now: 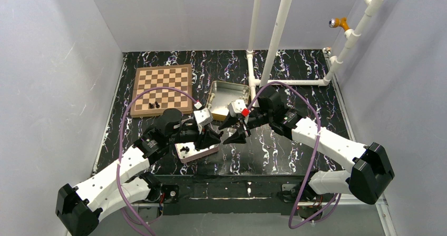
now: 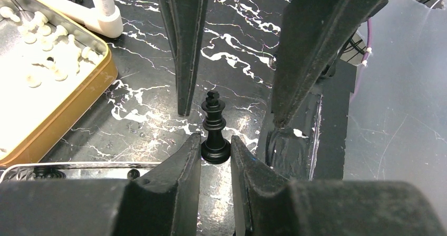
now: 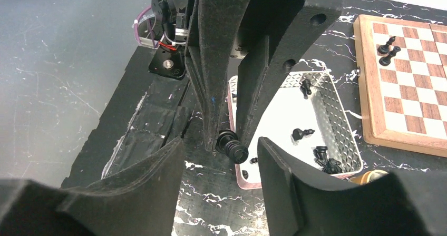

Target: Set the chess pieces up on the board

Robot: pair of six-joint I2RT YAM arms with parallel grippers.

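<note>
My left gripper [image 2: 216, 139] is shut on the base of a black king [image 2: 214, 121], holding it on its side over the black marbled table. My right gripper [image 3: 221, 150] is open, facing the left one; its fingers [image 2: 185, 51] straddle the king's head without touching it. In the right wrist view the king [image 3: 232, 145] sits between the left gripper's fingertips [image 3: 211, 136]. In the top view the two grippers meet at table centre, left [image 1: 213, 137] and right [image 1: 235, 133]. The board [image 1: 162, 90] lies at the back left with two black pieces [image 1: 153, 105] near its front edge; it also shows in the right wrist view [image 3: 416, 104].
A shallow tin [image 3: 337, 109] holding several loose black pieces [image 3: 324, 159] lies by the left gripper, also in the top view [image 1: 208, 153]. A gold-rimmed tin [image 2: 100, 83] of white pieces [image 2: 50, 62] stands behind, in the top view [image 1: 227, 100]. A white pipe frame [image 1: 274, 41] rises at the back right.
</note>
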